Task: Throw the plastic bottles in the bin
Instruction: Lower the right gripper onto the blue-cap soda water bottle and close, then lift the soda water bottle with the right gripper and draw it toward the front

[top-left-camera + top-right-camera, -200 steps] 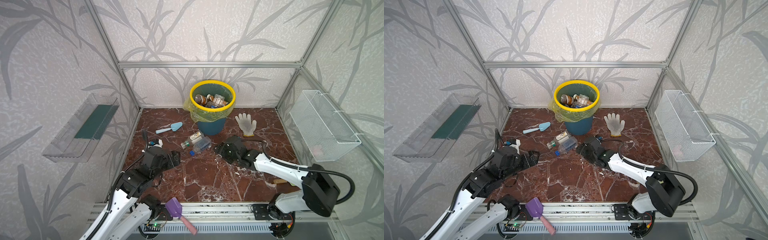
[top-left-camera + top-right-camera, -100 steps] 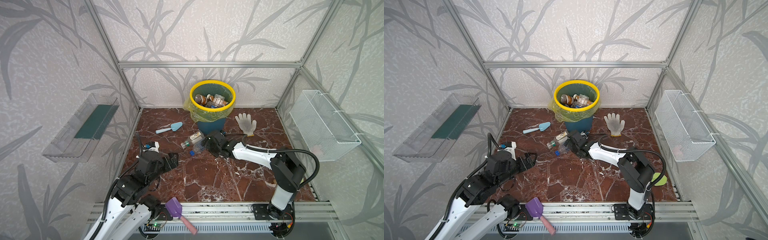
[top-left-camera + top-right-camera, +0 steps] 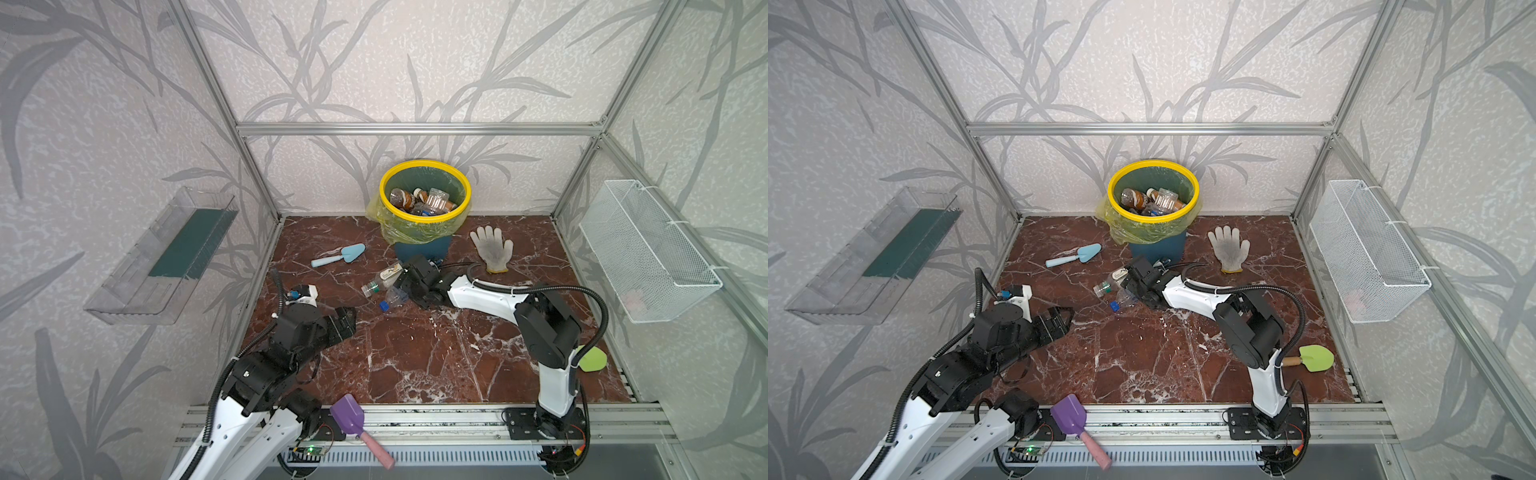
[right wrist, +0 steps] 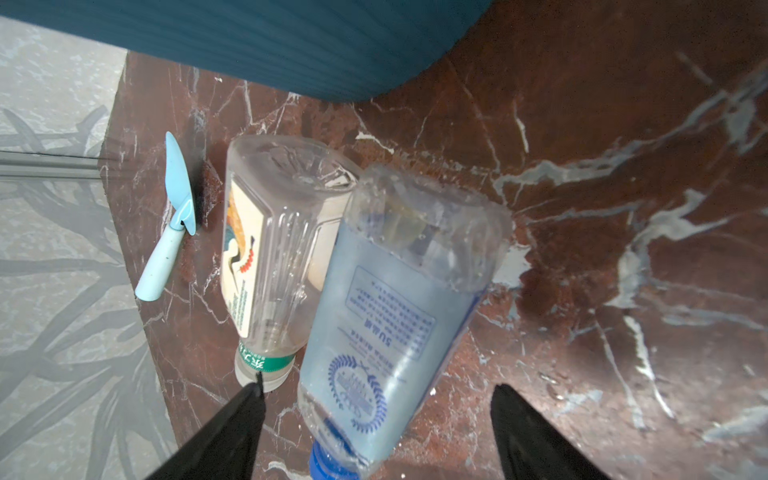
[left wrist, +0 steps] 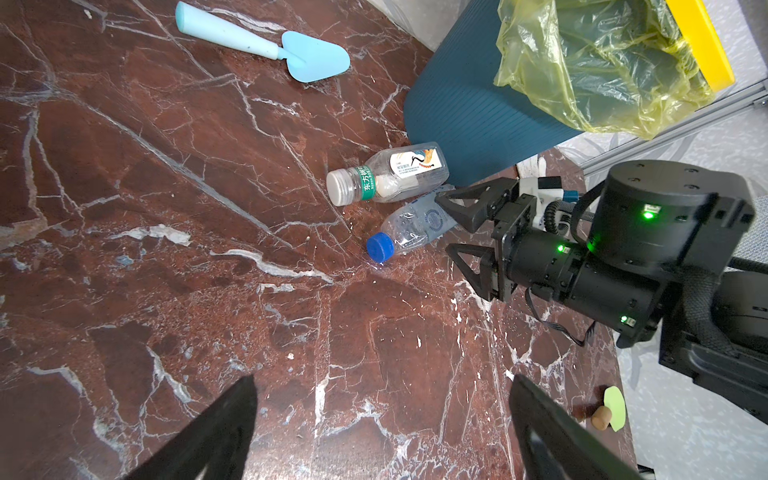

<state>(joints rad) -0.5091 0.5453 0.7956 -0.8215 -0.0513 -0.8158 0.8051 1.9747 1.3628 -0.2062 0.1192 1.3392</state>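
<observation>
Two plastic bottles lie side by side on the marble floor just before the bin (image 3: 426,166) (image 3: 1152,164) (image 5: 465,104) (image 4: 291,41). One is clear with a blue label and blue cap (image 3: 392,297) (image 3: 1123,297) (image 5: 415,228) (image 4: 395,316). The other has a white cap and a cream label (image 3: 382,280) (image 3: 1111,280) (image 5: 390,174) (image 4: 270,257). My right gripper (image 3: 405,282) (image 3: 1131,282) (image 5: 446,226) (image 4: 376,390) is open, its jaws standing either side of the blue-label bottle with gaps showing. My left gripper (image 3: 347,320) (image 3: 1063,318) (image 5: 382,380) hangs open over bare floor, well short of them. Several bottles (image 3: 424,201) (image 3: 1150,199) lie inside the bin.
A light-blue trowel (image 3: 340,255) lies left of the bin and a white glove (image 3: 492,249) right of it. A purple scoop (image 3: 349,417) rests on the front rail, a green spade (image 3: 1316,357) by the right arm's base. A wire basket (image 3: 648,249) and a clear tray (image 3: 166,253) hang on the side walls.
My right arm has swung left and forward to the two bottles before the bin, and its jaws have spread wider. The left arm has barely shifted.
</observation>
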